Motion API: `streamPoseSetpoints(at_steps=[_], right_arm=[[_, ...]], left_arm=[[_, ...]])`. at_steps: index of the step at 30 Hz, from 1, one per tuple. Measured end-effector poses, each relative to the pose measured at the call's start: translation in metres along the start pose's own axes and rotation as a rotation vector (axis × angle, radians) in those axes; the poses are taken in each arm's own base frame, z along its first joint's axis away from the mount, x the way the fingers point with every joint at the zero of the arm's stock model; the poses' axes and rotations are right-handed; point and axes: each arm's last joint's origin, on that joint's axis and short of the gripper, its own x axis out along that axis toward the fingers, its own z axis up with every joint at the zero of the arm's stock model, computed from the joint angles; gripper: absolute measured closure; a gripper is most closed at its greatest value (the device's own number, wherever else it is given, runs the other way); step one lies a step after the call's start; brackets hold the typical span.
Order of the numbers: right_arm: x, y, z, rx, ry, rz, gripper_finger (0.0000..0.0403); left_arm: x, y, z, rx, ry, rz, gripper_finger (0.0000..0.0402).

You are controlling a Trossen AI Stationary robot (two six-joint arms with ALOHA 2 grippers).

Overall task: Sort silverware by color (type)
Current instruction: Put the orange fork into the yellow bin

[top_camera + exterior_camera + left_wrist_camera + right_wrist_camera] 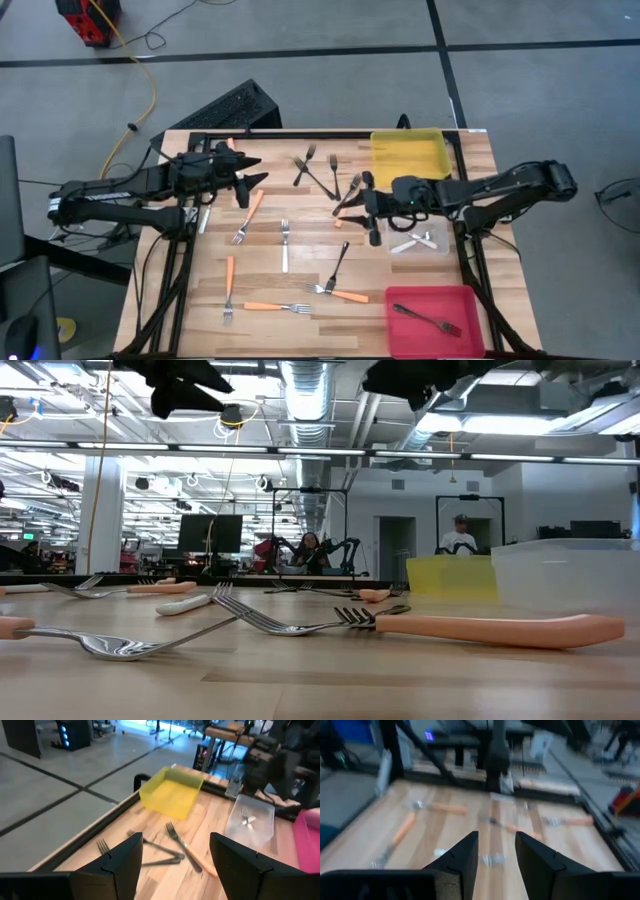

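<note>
Forks lie scattered flat on the wooden table (300, 330). Orange-handled ones (250, 213) (274, 307) (230, 285) are at the left and near side. Dark ones (305, 166) (338, 267) lie in the middle, and a pale one (285, 246) lies among them. My left gripper (255, 180) (176, 840) hovers open above the far left part, over dark forks (160, 852) and an orange-handled fork (187, 854). My right gripper (352, 205) (496, 837) hovers open right of the middle, next to an orange-handled fork (348, 195). Neither has anything between its fingers.
Three bins stand along the right side. The yellow bin (410, 155) is at the far end. The clear bin (437, 243) holds pale forks (415, 241). The red bin (435, 300) at the near end holds a dark fork (428, 320). A black box stands beyond the far edge.
</note>
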Motion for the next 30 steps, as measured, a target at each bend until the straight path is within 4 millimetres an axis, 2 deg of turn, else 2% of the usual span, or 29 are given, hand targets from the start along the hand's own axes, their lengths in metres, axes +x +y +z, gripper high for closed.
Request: streamPoseSetpoints(at_steps=[9,16,30], right_arm=[[0.01,0.017,0.009,-0.053,-0.136,0.039,0.0248],[0.008,0.017,0.016,-0.051,-0.21,0.035,0.0248],[0.008,0.021,0.017,-0.037,-0.23,0.172,0.0248]], left_arm=[[0.009,-0.003,0.002,0.006,-0.017,-0.003,0.0187],[0.009,-0.004,0.006,-0.003,-0.056,-0.012,0.0187],[0.009,-0.004,0.006,-0.012,-0.057,-0.013,0.0187]])
